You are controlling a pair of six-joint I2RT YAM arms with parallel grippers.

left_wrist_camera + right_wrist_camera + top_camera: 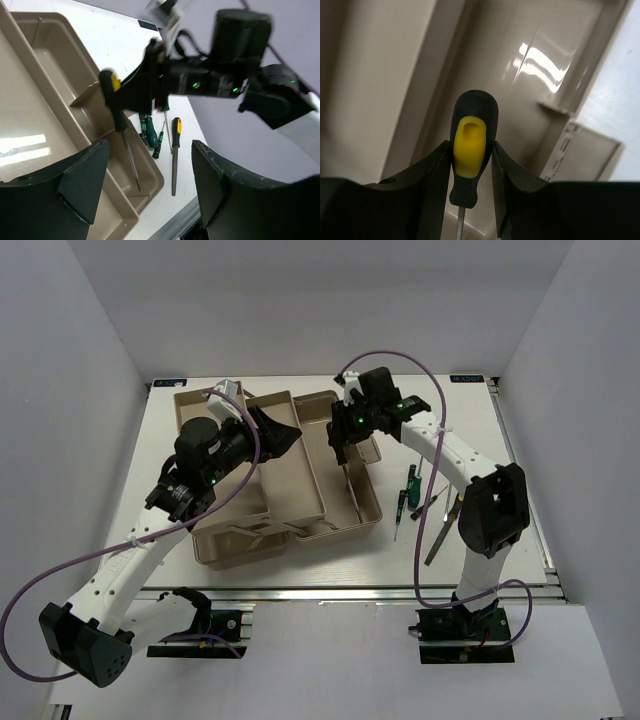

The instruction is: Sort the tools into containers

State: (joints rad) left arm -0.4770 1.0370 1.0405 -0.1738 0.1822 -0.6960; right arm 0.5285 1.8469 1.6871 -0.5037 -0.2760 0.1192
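My right gripper (343,446) (470,146) is shut on the handle of a yellow-and-black screwdriver (469,150) (113,97). It holds the tool upright, its shaft (352,487) pointing down into the right beige tray (372,510) of the toolbox. My left gripper (280,430) (148,146) is open and empty, above the middle tray (300,490). Green-handled screwdrivers (409,480) (150,131) and a yellow-and-black file (441,532) (174,150) lie on the table right of the toolbox. No brown lid shows.
The toolbox's left trays (225,540) lie under my left arm. The table's right edge rail (525,500) runs just past the loose tools. White walls close in the back and both sides.
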